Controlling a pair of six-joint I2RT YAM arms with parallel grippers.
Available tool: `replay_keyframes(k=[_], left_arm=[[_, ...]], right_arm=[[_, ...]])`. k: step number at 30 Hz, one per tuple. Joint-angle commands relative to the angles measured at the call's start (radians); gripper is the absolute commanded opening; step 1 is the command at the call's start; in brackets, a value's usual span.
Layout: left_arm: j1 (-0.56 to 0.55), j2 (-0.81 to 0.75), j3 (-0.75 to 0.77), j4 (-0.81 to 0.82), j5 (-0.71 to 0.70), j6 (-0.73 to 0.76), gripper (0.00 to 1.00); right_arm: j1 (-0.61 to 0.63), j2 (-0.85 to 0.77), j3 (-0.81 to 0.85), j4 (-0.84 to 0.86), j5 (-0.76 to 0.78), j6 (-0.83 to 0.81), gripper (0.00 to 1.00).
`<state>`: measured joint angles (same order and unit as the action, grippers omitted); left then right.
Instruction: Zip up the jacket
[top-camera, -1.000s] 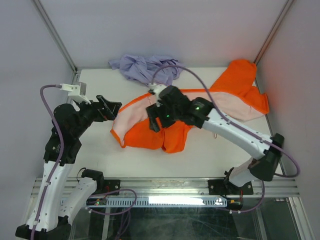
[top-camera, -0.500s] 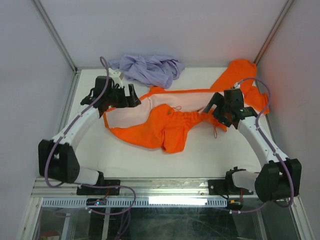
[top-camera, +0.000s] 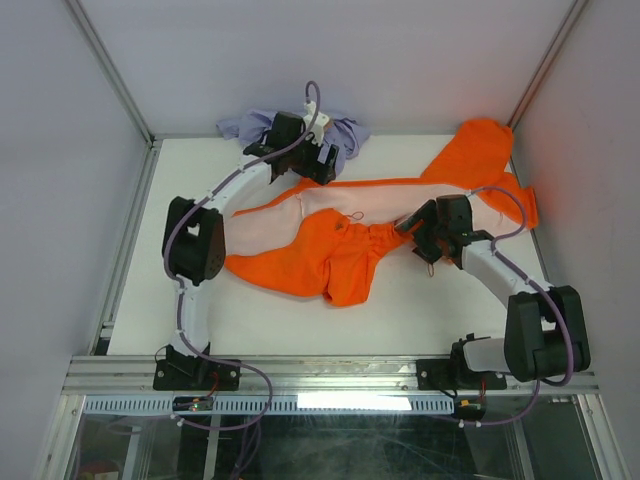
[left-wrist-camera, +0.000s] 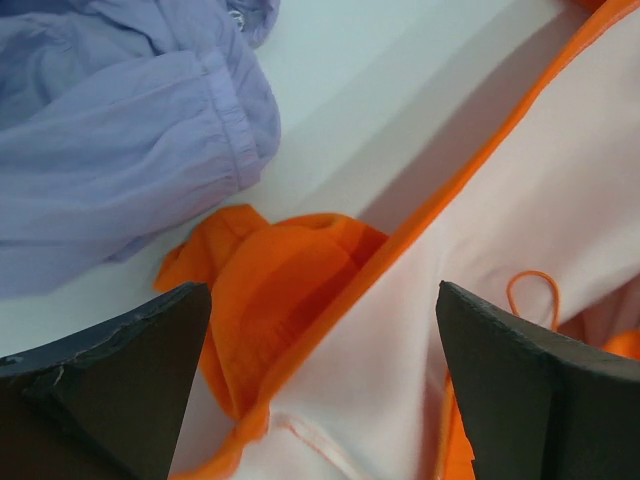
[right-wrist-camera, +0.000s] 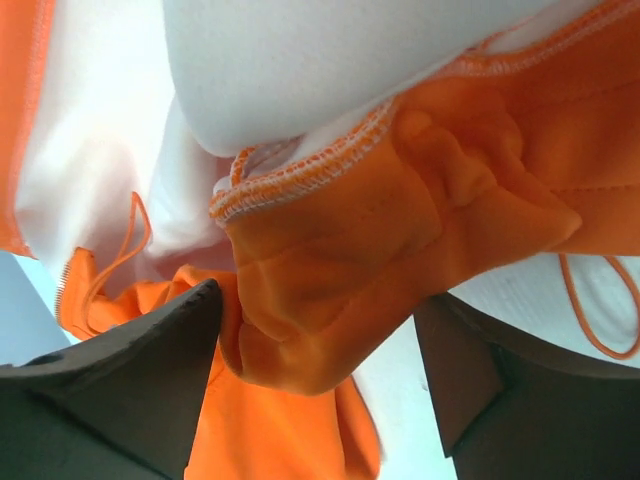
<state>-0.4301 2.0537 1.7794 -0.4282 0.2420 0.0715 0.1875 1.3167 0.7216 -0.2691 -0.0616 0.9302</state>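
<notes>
One jacket (top-camera: 330, 255), one purple cloth (top-camera: 245, 128), two tools. Jacket lies spread mid-surface (top-camera: 280, 320); left tool (top-camera: 322, 168), jaws wide, hovers over its far edge by the cloth. Right tool (top-camera: 412, 232), jaws apart, straddles a bunched orange fold of its right half.

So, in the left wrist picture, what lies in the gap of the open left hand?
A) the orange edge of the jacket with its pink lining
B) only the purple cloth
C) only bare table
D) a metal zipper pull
A: in the left wrist view, the jacket shows its orange edge and pale pink lining inside the open left hand, while the purple cloth lies off to the side, outside the gap.
</notes>
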Motion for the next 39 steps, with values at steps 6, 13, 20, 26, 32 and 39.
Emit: replay_keyframes(k=[6,13,20,26,32,39], left_arm=[[-0.046,0.269,0.25,-0.061,0.051,0.151,0.99],[-0.044,0.287,0.3,-0.065,0.091,0.099,0.08],[0.025,-0.072,0.194,-0.061,-0.137,0.003,0.0],[0.132,-0.471,0.18,-0.247,-0.499,-0.048,0.0],[0.136,-0.813,0.127,-0.465,-0.447,-0.119,0.0],[0.136,-1.09,-0.177,-0.563,0.011,-0.351,0.0]], right_arm=[[-0.003,0.022,0.04,0.064,-0.004,-0.064,0.26],[-0.014,-0.023,0.208,-0.123,0.119,-0.254,0.0],[-0.039,-0.012,0.581,-0.278,0.345,-0.541,0.0],[-0.072,0.158,1.083,-0.367,0.468,-0.803,0.0],[-0.075,0.391,1.619,-0.395,0.423,-0.944,0.0],[-0.074,0.429,1.646,-0.304,0.281,-0.934,0.0]])
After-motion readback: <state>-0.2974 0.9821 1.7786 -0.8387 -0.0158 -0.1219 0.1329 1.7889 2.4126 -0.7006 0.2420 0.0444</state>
